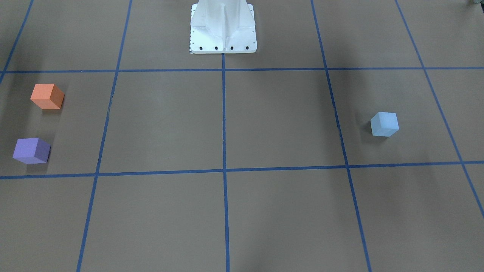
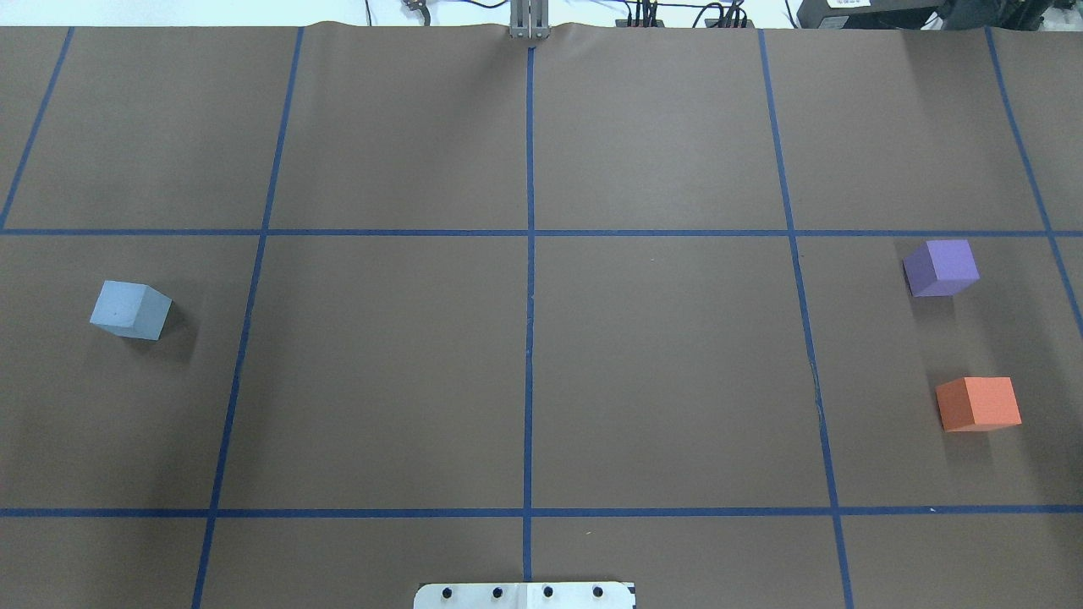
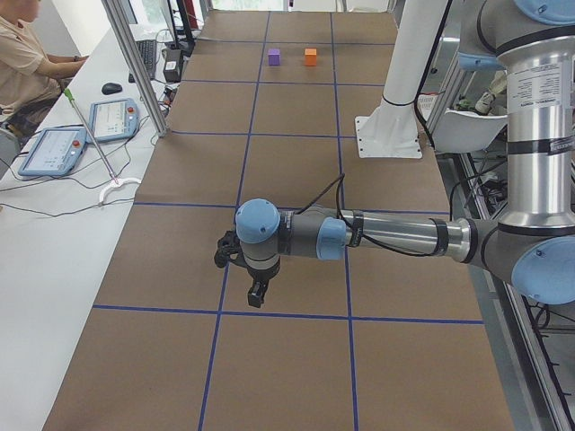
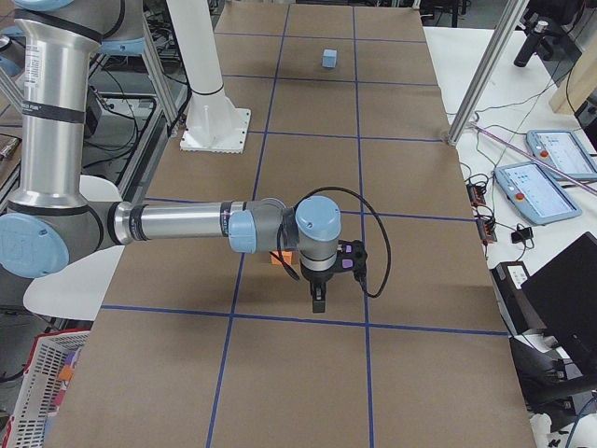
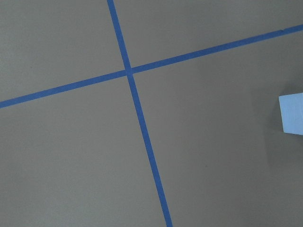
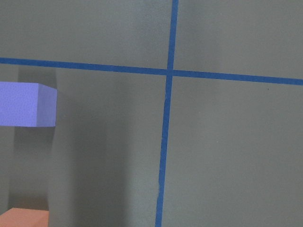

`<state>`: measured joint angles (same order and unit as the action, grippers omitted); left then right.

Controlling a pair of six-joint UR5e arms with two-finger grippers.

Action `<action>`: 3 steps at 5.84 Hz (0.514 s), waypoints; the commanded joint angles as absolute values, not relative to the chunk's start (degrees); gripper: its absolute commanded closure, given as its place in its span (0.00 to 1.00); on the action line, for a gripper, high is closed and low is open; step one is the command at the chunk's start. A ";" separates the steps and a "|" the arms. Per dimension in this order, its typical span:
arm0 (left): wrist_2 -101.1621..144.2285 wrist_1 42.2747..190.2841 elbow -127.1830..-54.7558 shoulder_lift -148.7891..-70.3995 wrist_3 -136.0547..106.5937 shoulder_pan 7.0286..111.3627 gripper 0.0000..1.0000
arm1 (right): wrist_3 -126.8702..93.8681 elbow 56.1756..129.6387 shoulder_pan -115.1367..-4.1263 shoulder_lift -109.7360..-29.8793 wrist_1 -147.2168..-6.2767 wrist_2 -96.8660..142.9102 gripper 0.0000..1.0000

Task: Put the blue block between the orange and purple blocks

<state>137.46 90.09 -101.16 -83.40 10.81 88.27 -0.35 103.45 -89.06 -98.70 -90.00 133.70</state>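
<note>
the left gripper (image 3: 258, 294) hangs above the table near the blue block (image 2: 130, 309), the right gripper (image 4: 318, 301) near the orange block (image 2: 978, 403) and purple block (image 2: 940, 267); i cannot tell if either is open or closed. nothing looks done yet: the blue block sits on the left, and the gap on the right is unfilled.

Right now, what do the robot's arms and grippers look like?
The left arm and right arm are silver tubes with light blue joint caps. A black cable loops to each black gripper: left gripper, right gripper.
</note>
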 commanded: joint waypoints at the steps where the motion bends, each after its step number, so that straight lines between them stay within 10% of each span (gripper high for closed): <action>1: 137.46 90.87 -101.34 -83.67 10.64 88.16 0.00 | -0.35 103.45 -89.03 -98.61 -89.91 133.68 0.00; 3: 137.46 91.41 -101.42 -83.67 10.55 88.15 0.00 | -0.35 107.11 -89.12 -98.70 -90.09 133.77 0.00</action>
